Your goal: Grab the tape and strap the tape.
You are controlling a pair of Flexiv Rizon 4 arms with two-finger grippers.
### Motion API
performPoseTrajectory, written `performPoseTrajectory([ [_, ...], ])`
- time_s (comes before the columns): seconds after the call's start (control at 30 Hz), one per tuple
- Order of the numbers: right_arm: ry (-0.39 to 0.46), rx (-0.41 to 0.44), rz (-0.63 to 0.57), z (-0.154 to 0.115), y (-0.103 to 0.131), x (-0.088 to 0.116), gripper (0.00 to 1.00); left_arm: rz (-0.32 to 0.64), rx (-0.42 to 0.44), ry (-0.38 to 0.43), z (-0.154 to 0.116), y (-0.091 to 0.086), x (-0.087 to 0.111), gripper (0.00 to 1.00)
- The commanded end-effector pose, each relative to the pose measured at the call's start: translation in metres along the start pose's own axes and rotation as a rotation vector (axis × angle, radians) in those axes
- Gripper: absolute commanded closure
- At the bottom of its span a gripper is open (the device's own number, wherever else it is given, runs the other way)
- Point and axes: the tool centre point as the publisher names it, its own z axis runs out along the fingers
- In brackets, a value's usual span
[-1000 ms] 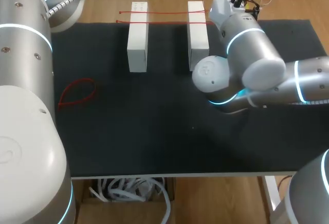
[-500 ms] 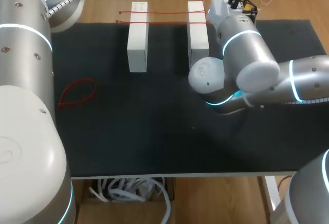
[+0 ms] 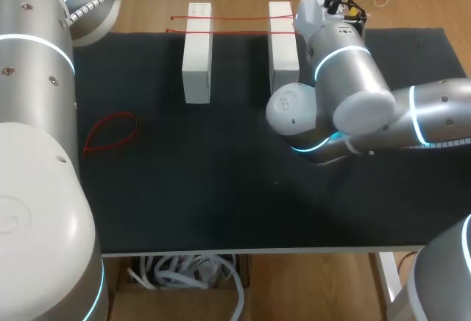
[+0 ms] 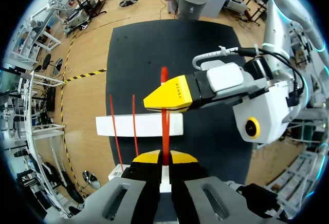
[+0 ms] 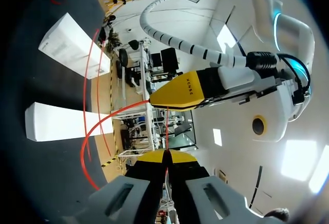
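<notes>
Where two boxy white blocks [image 3: 196,63] stand in the upper middle of the frame on the matte black surface [image 3: 221,188], both the left gripper [image 4: 164,157] and the right gripper [image 5: 165,156] pinch thin red tape [image 4: 165,126], glossy yellow tips closed narrow. A looped red strand [image 3: 110,133] lies at the left.

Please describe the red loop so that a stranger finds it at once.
Start from the black mat. Near its left side, far from the two white blocks, the red loop lies flat. The other red tapes run straight across the blocks; only this one is curled and alone.
</notes>
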Motion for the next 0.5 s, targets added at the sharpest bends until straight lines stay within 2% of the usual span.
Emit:
performPoseTrajectory([
  [0.03, -0.003, 0.015, -0.006, -0.0007, 0.0005, -0.0015, 1.0, 0.0, -0.003, 0.002, -0.0006, -0.0001, -0.0004, 1.0],
  [0.5, -0.015, 0.03, -0.011, -0.003, 0.0008, -0.0028, 1.0, 0.0, -0.003, 0.002, -0.0006, -0.0001, -0.0004, 1.0],
])
